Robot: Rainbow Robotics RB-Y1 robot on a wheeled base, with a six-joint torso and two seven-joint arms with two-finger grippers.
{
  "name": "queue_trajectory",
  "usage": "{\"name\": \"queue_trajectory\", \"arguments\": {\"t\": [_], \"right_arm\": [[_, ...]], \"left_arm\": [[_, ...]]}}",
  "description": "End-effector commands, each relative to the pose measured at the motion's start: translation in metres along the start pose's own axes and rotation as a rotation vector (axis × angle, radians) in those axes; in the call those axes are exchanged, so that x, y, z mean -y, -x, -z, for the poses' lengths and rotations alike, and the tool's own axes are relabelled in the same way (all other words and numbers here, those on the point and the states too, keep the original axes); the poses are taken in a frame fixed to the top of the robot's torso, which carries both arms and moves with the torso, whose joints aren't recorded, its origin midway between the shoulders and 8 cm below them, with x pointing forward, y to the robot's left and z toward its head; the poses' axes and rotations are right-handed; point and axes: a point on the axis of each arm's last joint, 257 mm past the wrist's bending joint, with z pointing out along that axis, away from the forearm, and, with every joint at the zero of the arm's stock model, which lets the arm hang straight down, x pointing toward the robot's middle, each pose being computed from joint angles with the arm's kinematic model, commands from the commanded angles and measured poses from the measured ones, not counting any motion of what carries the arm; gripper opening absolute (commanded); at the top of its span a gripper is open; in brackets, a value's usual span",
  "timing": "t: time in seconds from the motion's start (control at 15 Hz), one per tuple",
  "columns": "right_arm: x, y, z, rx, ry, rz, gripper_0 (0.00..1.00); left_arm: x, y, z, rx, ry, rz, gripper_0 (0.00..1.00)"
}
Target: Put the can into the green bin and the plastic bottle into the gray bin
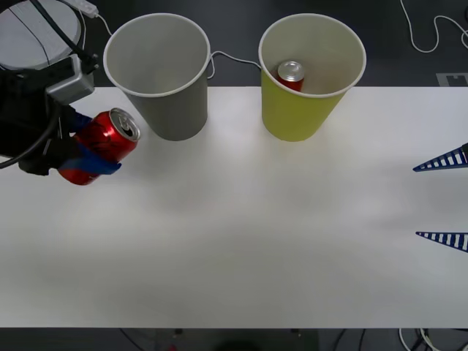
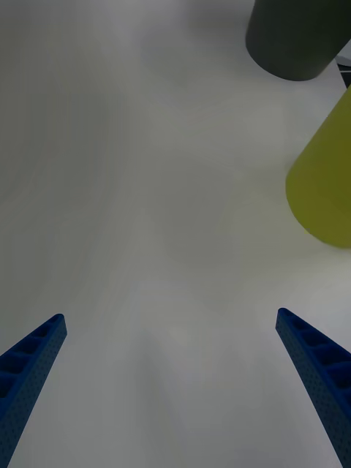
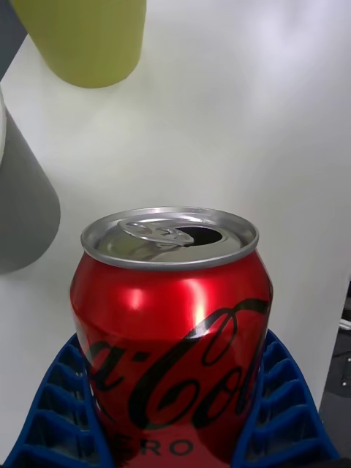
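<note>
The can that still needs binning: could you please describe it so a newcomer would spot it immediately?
Start at the gray bin on the white table; beside it, at the table's left edge, the left gripper holds a tilted red can. The other red can sits inside the green bin.

the can carries black script reading "coca-col", cut off at its edge, with "ero" beneath

Glossy red metal can, ribbed blue fingers
</note>
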Motion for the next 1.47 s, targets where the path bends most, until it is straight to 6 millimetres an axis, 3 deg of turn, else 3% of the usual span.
{"name": "queue_trajectory", "arguments": {"t": [0.07, 0.4, 0.67, 1.07, 1.47], "right_arm": [[0.000, 0.000, 0.000, 0.000, 0.000, 0.000, 1.00], [0.000, 0.000, 0.000, 0.000, 0.000, 0.000, 1.00], [0.000, 0.000, 0.000, 0.000, 0.000, 0.000, 1.00], [0.000, 0.000, 0.000, 0.000, 0.000, 0.000, 1.00], [0.000, 0.000, 0.000, 0.000, 0.000, 0.000, 1.00]], "left_arm": [[-0.004, 0.033, 0.006, -0.011, -0.007, 0.017, 0.00], [-0.022, 0.097, 0.001, -0.048, 0.008, 0.018, 0.00], [-0.039, 0.163, -0.014, -0.063, -0.024, 0.021, 0.00], [-0.064, 0.258, -0.061, -0.002, -0.008, 0.078, 0.00], [-0.082, 0.325, -0.104, 0.020, 0.070, 0.140, 0.00]]}}
